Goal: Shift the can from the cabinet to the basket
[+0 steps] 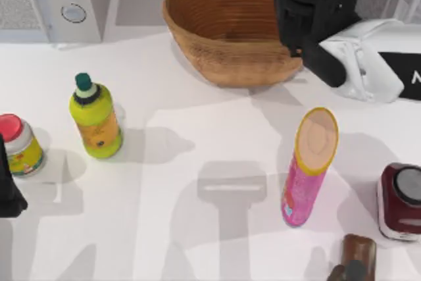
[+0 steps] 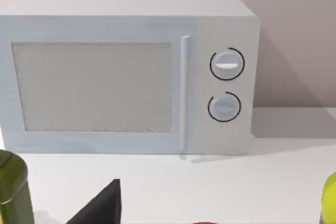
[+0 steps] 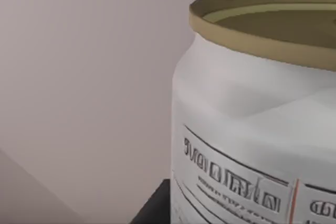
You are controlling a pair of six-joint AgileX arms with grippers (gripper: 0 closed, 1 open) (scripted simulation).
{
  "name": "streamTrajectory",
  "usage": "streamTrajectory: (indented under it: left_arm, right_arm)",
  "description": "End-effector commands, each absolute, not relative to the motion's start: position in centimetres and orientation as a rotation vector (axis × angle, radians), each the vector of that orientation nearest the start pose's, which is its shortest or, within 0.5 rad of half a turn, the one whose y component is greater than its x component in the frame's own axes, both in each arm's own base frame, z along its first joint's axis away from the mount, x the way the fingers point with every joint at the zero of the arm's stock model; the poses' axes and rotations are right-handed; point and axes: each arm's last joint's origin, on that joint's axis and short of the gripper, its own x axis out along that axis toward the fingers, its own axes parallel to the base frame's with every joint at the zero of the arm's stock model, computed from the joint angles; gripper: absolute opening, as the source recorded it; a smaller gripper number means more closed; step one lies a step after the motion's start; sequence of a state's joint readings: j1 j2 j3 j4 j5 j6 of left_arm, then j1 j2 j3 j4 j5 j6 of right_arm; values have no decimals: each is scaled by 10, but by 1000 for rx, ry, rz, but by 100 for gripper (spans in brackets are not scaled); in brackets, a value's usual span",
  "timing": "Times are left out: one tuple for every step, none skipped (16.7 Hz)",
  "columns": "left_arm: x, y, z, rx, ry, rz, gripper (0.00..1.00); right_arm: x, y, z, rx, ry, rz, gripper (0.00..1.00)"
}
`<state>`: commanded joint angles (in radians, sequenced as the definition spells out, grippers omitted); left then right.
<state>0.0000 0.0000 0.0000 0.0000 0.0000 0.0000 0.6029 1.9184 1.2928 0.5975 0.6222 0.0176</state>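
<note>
The right gripper (image 1: 316, 44) hangs over the right rim of the woven basket (image 1: 197, 37), whether clamped I cannot tell, the can (image 3: 252, 129) close before its wrist camera: pale silver, gold-rimmed, printed with dark lettering.

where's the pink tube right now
The pink tube stands on the table's right half in the top view, in front of the wicker basket, with the dark red appliance to its right.
</note>
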Motion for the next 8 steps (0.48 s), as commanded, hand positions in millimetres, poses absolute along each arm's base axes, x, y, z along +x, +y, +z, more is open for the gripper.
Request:
streamTrajectory:
  left_arm:
    - [106,-1,160,0,0,0,100]
    - [106,-1,160,0,0,0,100]
    - [106,-1,160,0,0,0,100]
    - [106,-1,160,0,0,0,100]
    - [106,-1,160,0,0,0,100]
    - [106,-1,160,0,0,0,100]
    - [106,-1,160,0,0,0,100]
    - [106,-1,160,0,0,0,100]
  right_arm:
    - [377,251,243,-8,12,2,0]
    - [380,260,238,-5,8,2,0]
    - [382,267,235,-3,5,2,0]
    - [383,270,232,-1,3,2,0]
    - [383,272,232,0,2,2,0]
    - [383,272,232,0,2,2,0]
    - [383,272,232,0,2,2,0]
    - [383,272,232,0,2,2,0]
